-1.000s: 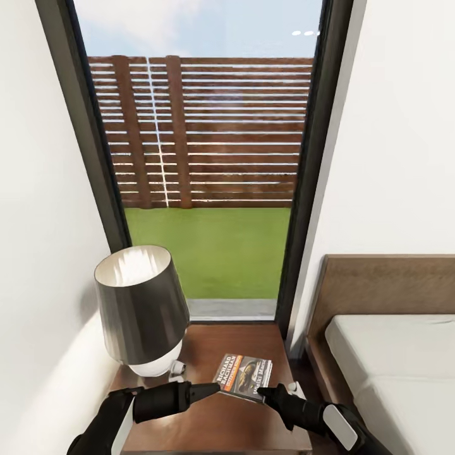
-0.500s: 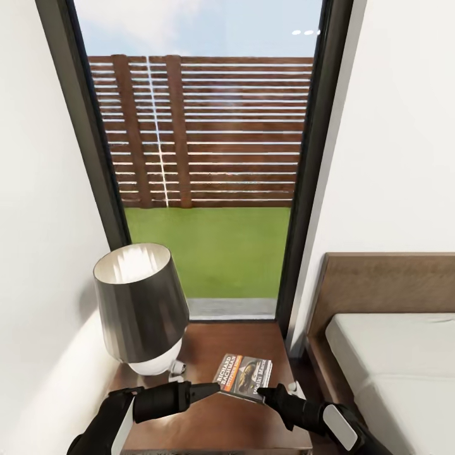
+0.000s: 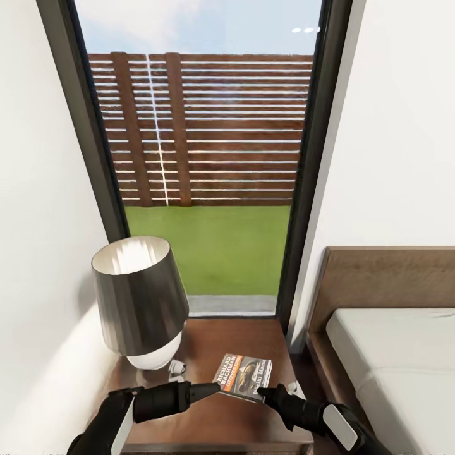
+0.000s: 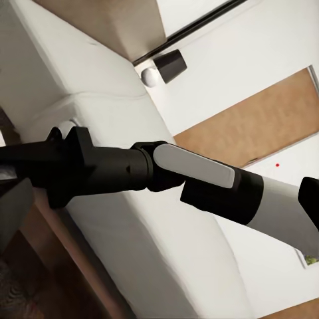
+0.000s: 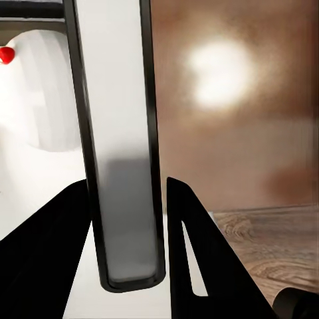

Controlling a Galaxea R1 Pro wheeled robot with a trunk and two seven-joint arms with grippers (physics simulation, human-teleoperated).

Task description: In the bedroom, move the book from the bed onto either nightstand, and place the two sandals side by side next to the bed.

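The book (image 3: 244,377) is held over the nightstand (image 3: 208,420), between 2 claws. The right claw (image 3: 264,394) touches its near right corner; in the right wrist view its fingers (image 5: 199,266) stand apart, holding the book. The left claw (image 3: 212,390) reaches the book's near left edge; how far it is open cannot be told. Both forearms come in low from the near side. Against the earlier frame, book and claws are unchanged; the view has tilted slightly. The lamp (image 3: 140,303) stands left of the book, the bed (image 3: 392,354) right of the nightstand.
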